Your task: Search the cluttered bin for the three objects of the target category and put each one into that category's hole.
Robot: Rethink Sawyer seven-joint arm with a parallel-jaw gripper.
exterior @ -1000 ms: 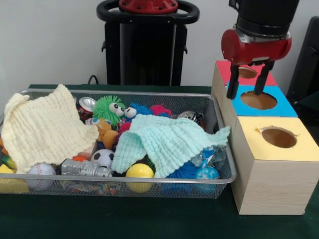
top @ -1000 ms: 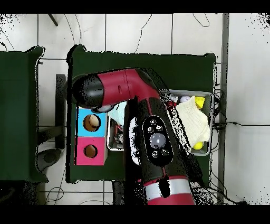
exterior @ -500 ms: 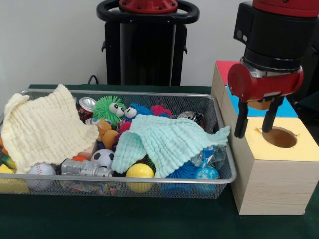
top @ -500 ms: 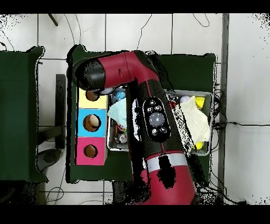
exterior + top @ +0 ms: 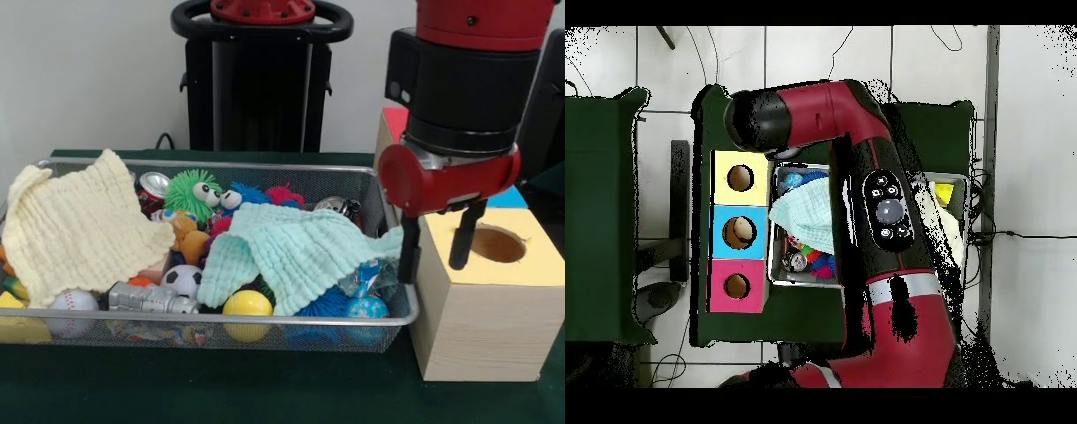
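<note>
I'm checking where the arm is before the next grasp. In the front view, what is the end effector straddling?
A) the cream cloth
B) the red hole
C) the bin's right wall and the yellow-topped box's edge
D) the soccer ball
C: the open, empty end effector has one finger beside the wire bin wall and one over the yellow-topped box.

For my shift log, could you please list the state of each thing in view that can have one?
gripper: open, empty, hanging at the yellow box's edge beside the bin.
yellow hole: uncovered.
mint cloth: spread over toys, one corner draped onto the bin's rim.
cream cloth: spread over the bin's other end.
soda can: lying among toys.
wire bin: full.
</note>
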